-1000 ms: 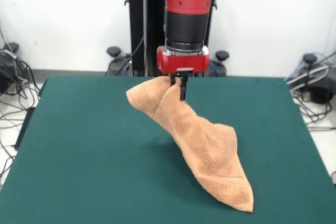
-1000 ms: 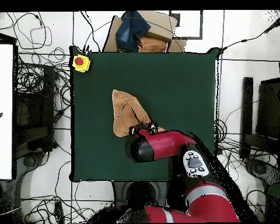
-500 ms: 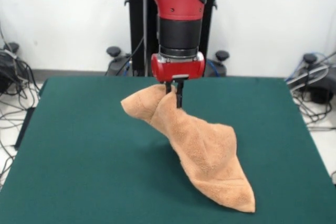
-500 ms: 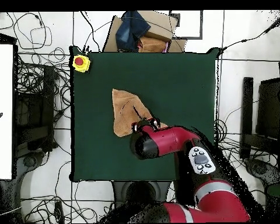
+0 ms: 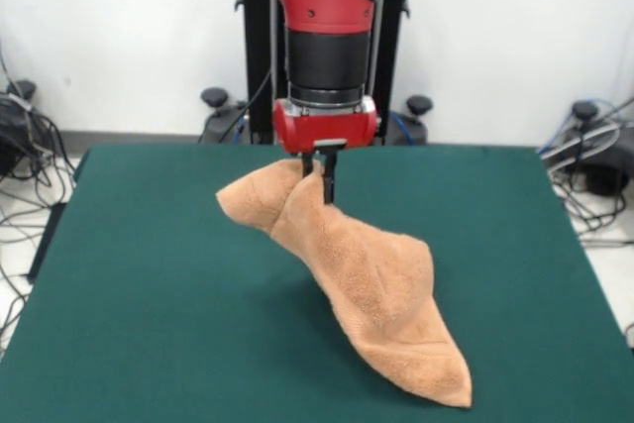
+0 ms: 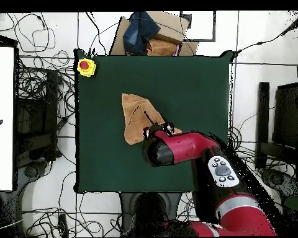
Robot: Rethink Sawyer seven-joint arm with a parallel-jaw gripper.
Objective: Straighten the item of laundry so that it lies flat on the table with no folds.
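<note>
The tan-orange towel is bunched and folded on itself. My gripper is shut on its upper part and holds that end up above the dark green table. The rest of the towel slopes down to a corner that lies on the table near the front edge. In the overhead view the towel shows as a folded wedge left of centre, and my arm covers the gripper and the lifted end. No stripes or loop tag show.
A yellow box with a red button sits at a table corner. Cardboard and dark cloth lie beyond the far edge in the overhead view. Cables lie on the floor around the table. The black pedestal stands behind the table.
My gripper has moved left in the front view with the towel's upper end still in it. The towel has been dragged the same way, and its low corner has slid a little.
</note>
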